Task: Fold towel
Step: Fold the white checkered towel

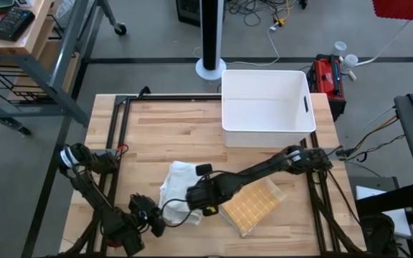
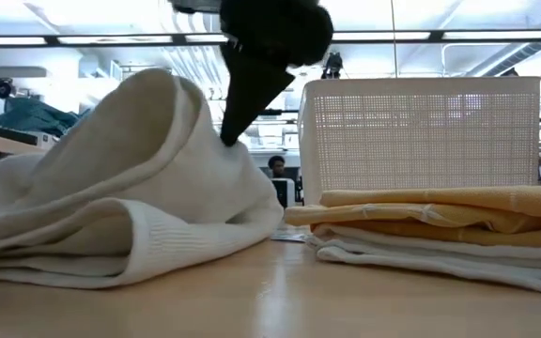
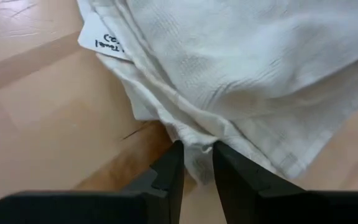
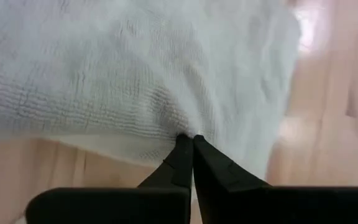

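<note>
At the near edge of the wooden table (image 1: pixel 156 122), the left gripper (image 3: pixel 197 155) has its fingers clamped on a bunched edge of the white towel (image 1: pixel 180 192); the cloth fills the narrow gap between them. A white label (image 3: pixel 101 38) is sewn to the towel's hem close by, with dark handwriting on it; only a few strokes show, too cut off to read.

The towel lies crumpled near the front middle of the table, heaped up in soft folds in the low view. The right gripper (image 4: pixel 191 142) comes down on it from above, fingers together and pinching a small tuck of the fabric at their tips. In the high view this arm reaches across from the right side of the table to the towel's right edge.

Just to the right of the white towel lies a stack of folded cloths (image 2: pixel 440 235), a yellow one on top of pale ones, touching or nearly touching the towel.

Farther back, at the table's far right, stands a white plastic bin (image 1: pixel 267 107) with perforated walls. Beyond the table a person (image 2: pixel 276 169) sits in the room, small and indistinct.
</note>
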Robot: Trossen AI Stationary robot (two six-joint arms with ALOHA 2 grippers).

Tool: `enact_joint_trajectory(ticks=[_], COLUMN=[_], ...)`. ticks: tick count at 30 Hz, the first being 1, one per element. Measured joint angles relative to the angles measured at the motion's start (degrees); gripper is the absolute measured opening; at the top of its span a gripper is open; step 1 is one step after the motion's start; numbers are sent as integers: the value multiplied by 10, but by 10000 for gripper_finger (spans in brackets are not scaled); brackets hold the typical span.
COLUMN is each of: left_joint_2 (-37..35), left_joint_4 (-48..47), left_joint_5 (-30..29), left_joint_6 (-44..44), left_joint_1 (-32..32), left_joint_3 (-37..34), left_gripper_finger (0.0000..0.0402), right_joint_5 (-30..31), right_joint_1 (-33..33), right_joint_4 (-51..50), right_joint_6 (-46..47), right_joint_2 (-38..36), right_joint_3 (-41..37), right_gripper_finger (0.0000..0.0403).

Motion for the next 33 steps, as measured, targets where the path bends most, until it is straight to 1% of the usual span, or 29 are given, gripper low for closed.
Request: enact_joint_trajectory(ticks=[2,6,11,14,16,20,23,27,33], left_joint_2=[0,5,22,37,42,42,42,41,41], left_joint_4=[4,37,102,143,165,197,223,242,269], left_joint_5=[0,0,3,3,0,-2,-2,-13,-14], left_joint_6=[7,19,55,71,80,103,123,140,145], left_joint_1=[3,9,22,32,37,45,49,51,59], left_joint_3=[0,-2,-4,-4,-4,-4,-4,-4,-4], left_gripper_finger=[76,76,76,76,76,76,76,76,76], right_joint_5=[1,-5,-49,-78,-85,-90,-92,-90,-35], right_joint_1=[0,1,1,1,1,4,10,27,50], right_joint_4=[28,120,230,255,257,229,210,213,225], right_joint_6=[5,23,64,82,103,145,168,176,176], right_joint_2=[-29,-94,-155,-175,-185,-189,-190,-196,-226], right_joint_3=[-39,-138,-259,-309,-333,-362,-366,-366,-357], right_gripper_finger=[2,2,4,15,30,71,100,131,158])
